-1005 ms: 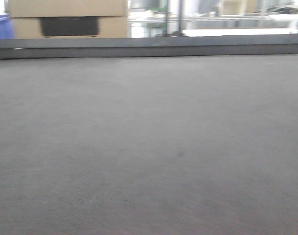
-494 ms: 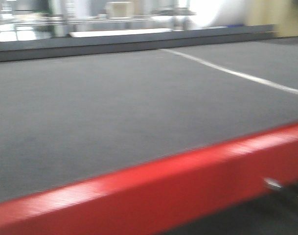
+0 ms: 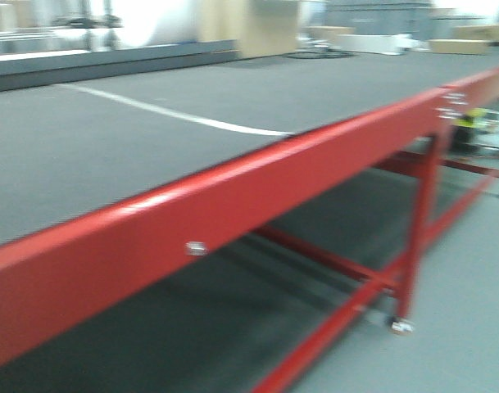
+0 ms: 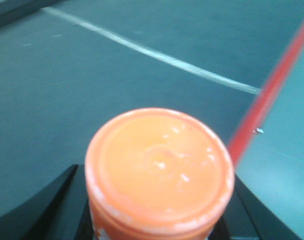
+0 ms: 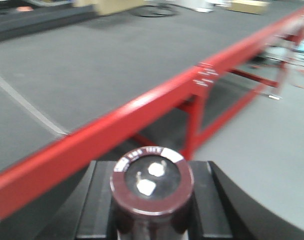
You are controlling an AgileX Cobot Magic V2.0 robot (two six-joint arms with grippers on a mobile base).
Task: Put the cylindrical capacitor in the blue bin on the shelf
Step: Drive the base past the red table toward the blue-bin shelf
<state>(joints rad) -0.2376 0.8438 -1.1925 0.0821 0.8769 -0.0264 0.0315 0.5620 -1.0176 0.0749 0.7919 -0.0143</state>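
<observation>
Well, the biggest thing you can see from the front is a long table (image 3: 134, 164) with a flat grey top. It runs far back and to the right. The grey floor (image 3: 478, 311) is beside it on the right. A shiny red rail (image 3: 257, 184) goes along the near edge of the table. Red legs (image 3: 419, 213) and red bars hold the table up from below. A thin white line (image 3: 175, 115) runs across the grey top and ends at the red rail. Some tan boxes (image 3: 269, 29) are far away at the back, but they are too blurry to tell more.

Your left gripper (image 4: 156, 220) is squeezed onto a round thing with an orange lid (image 4: 159, 165). Its black fingers (image 4: 47, 205) sit on both sides of it. The lid faces the camera and has little white scuffs on it.

Your right gripper (image 5: 152, 210) is clamped on the cylindrical capacitor (image 5: 152, 182). That is where the capacitor is: standing up between the black fingers (image 5: 94, 200), beside the red rail at the table's edge. It is dark brown with a pale ring on top and two small silver tabs (image 5: 147, 187).

A little metal foot (image 3: 401, 326) sits under one red leg on the floor. A tiny silver bolt (image 3: 197, 247) sticks out of the red rail
</observation>
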